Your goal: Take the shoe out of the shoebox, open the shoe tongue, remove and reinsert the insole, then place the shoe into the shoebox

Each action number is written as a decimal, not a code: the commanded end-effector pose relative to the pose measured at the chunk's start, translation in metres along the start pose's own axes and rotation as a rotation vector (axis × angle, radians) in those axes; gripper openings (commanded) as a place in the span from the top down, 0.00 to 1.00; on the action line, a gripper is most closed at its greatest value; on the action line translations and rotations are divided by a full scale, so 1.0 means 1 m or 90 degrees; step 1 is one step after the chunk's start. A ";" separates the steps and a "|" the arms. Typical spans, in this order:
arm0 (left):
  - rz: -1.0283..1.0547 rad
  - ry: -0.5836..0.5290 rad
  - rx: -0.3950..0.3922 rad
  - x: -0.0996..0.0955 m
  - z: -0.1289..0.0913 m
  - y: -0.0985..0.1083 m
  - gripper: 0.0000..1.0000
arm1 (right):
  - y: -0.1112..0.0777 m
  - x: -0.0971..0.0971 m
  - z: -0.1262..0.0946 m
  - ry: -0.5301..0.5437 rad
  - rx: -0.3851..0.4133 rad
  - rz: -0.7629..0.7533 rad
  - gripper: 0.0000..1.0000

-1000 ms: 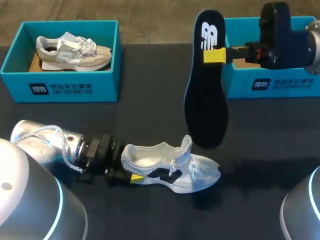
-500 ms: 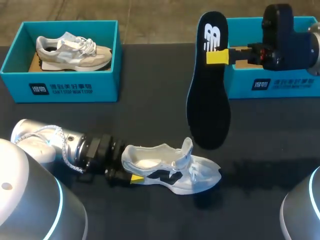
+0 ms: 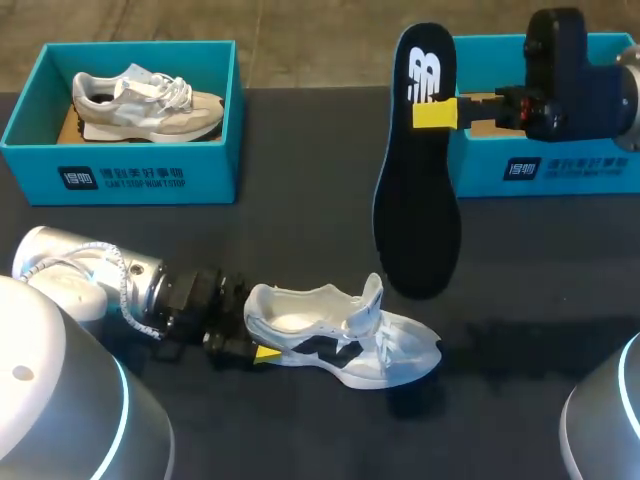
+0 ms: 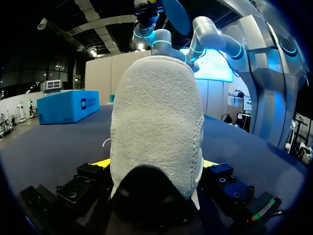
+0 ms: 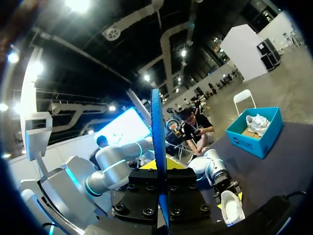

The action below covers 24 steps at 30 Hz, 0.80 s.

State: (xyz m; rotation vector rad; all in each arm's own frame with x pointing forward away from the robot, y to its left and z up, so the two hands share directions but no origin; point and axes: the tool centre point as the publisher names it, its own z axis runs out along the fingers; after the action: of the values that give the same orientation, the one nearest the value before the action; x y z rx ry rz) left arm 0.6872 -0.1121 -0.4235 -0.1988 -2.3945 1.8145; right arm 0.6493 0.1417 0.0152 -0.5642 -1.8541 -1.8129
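Note:
A white shoe [image 3: 340,340] with black side panels lies on the dark table, toe to the right and tongue pulled up. Its fuzzy heel [image 4: 156,132] sits between the spread fingers of my left gripper [image 3: 258,348], which is open around it; the yellow tips [image 4: 100,163] just show at either side. My right gripper [image 3: 440,112] is shut on a dark blue insole [image 3: 415,170]. The insole hangs upright above the table's middle, toe end down. It shows edge-on [image 5: 157,137] in the right wrist view, with the shoe [image 5: 231,208] far below it.
A teal shoebox [image 3: 120,170] at the back left holds a beige shoe [image 3: 145,102]. A second teal shoebox [image 3: 560,165] stands at the back right, behind my right arm. Bare dark tabletop lies between the boxes and in front of the shoe.
The right gripper moved the insole very slightly to the right, then held still. My left arm drew back very slightly to the left, and the shoe stayed in place.

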 end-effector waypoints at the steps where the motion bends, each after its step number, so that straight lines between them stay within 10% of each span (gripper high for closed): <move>1: -0.003 -0.010 -0.016 0.000 -0.010 -0.001 0.00 | 0.000 -0.001 0.001 -0.001 0.001 0.000 1.00; 24: 0.029 0.074 -0.168 0.001 -0.050 -0.010 0.00 | 0.000 -0.001 0.001 -0.001 0.001 0.000 1.00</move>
State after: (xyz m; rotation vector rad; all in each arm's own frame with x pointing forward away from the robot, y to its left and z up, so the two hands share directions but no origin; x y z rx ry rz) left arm 0.6982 -0.0718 -0.4102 -0.3798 -2.5219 1.5016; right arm 0.6491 0.1419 0.0152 -0.5645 -1.8538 -1.8135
